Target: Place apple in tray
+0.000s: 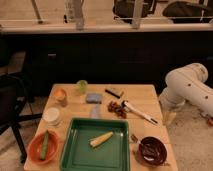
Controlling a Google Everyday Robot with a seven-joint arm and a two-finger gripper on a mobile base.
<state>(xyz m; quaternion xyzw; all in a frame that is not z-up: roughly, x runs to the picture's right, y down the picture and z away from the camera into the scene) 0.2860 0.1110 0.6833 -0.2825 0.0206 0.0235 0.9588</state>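
Observation:
The apple (pixel 60 95), small, round and orange-yellow, sits on the table's far left part, next to a green cup (pixel 81 86). The big green tray (pixel 75 150) lies at the front middle of the table and holds a pale-yellow corn-like piece (pixel 101 139). My white arm (pixel 190 87) stands off the table's right side. The gripper (pixel 170 117) hangs at its lower end beside the table's right edge, open and holding nothing, far from the apple.
Front left is an orange bowl (pixel 35 150) with a green vegetable, and a white cup (pixel 51 116) stands behind it. A maroon bowl (pixel 152 150) sits front right. A blue sponge (pixel 93 98), a black object (pixel 114 92), brown bits (pixel 116 107) and a white utensil (pixel 137 112) lie mid-table. A black chair (pixel 10 105) stands to the left.

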